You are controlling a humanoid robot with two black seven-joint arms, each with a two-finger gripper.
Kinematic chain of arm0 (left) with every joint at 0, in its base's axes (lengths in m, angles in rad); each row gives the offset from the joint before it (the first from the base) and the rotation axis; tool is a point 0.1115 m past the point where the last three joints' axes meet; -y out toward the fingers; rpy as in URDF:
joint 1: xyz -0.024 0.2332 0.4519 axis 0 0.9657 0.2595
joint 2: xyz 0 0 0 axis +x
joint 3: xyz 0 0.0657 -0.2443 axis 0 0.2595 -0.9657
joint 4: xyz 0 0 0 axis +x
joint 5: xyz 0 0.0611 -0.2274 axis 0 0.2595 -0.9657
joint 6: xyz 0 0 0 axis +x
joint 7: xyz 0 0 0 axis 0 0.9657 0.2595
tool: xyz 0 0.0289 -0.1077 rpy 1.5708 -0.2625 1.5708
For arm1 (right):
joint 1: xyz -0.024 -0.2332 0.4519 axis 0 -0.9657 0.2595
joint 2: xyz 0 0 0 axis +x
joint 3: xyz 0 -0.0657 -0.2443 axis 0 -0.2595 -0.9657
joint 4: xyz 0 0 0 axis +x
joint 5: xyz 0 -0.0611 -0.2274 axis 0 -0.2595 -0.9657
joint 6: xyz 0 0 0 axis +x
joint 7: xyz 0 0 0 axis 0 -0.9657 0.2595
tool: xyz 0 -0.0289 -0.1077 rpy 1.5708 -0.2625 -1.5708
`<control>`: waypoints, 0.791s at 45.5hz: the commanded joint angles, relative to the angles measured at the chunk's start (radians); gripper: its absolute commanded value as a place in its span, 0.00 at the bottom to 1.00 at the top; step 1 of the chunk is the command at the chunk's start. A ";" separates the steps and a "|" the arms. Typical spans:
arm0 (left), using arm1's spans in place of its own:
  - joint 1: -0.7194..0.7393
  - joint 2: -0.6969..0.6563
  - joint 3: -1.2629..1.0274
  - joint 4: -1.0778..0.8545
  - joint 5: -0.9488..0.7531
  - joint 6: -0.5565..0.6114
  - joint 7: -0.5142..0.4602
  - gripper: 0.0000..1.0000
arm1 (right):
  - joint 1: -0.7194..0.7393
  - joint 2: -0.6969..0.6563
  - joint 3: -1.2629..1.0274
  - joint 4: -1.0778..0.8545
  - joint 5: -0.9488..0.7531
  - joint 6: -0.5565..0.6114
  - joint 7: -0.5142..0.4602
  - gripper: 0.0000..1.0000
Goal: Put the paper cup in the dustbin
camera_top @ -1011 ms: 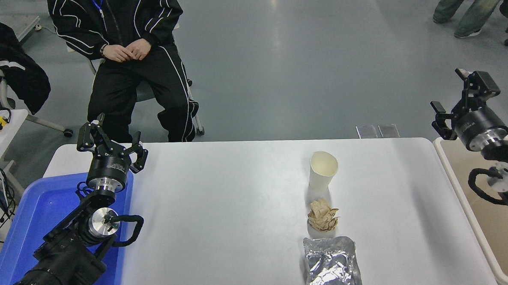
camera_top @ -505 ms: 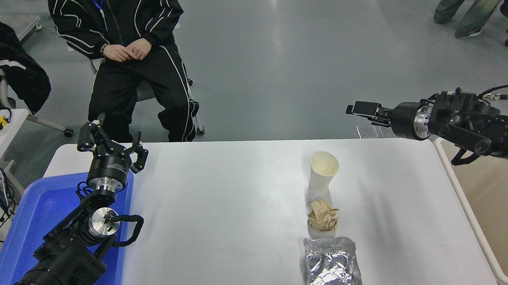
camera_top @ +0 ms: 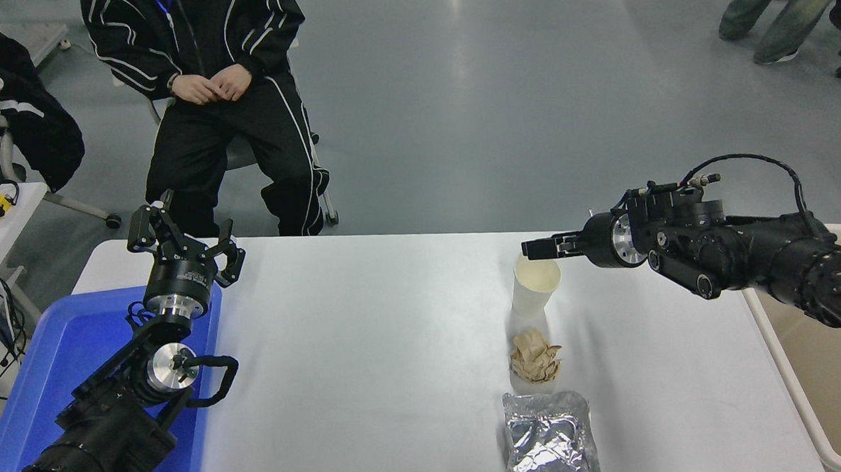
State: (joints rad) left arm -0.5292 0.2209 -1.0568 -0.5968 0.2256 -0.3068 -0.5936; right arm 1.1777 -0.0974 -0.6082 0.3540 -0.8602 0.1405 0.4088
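Observation:
The white paper cup (camera_top: 533,291) stands upright on the white table (camera_top: 369,352), right of centre. My right gripper (camera_top: 529,247) reaches in from the right, level and pointing left, its tip over the cup's far rim; it is seen edge-on. Whether it touches the rim I cannot tell. The beige dustbin (camera_top: 781,362) stands against the table's right edge, partly behind my right arm. My left gripper (camera_top: 186,235) is parked open at the lower left.
A crumpled tan paper wad (camera_top: 534,356) and a silver foil pouch (camera_top: 550,439) lie in a row in front of the cup. A blue tray (camera_top: 36,373) sits under the left arm. A person in black (camera_top: 208,82) sits at the far left side.
My right arm has swung from above the dustbin leftward and down, and its gripper now points left at the cup's rim. The cup and the left arm have not moved.

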 commanded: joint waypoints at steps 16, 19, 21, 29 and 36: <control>0.000 0.000 0.000 0.000 0.000 0.000 0.000 1.00 | -0.089 0.081 -0.005 -0.121 0.000 -0.010 0.005 0.81; 0.000 0.000 0.000 0.000 0.000 0.000 0.000 1.00 | -0.096 0.076 -0.005 -0.130 0.000 -0.015 0.008 0.78; 0.000 0.000 0.000 0.000 0.000 0.000 0.000 1.00 | -0.099 0.077 -0.007 -0.151 0.000 -0.015 0.008 0.71; 0.000 0.000 0.000 0.000 0.000 0.000 0.000 1.00 | -0.110 0.076 -0.018 -0.159 -0.003 -0.010 0.030 0.23; 0.000 0.000 0.000 0.000 0.000 0.000 0.000 1.00 | -0.110 0.073 -0.018 -0.159 -0.003 -0.005 0.031 0.04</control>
State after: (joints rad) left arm -0.5292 0.2209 -1.0569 -0.5967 0.2255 -0.3068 -0.5937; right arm 1.0752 -0.0221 -0.6226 0.2065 -0.8626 0.1311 0.4312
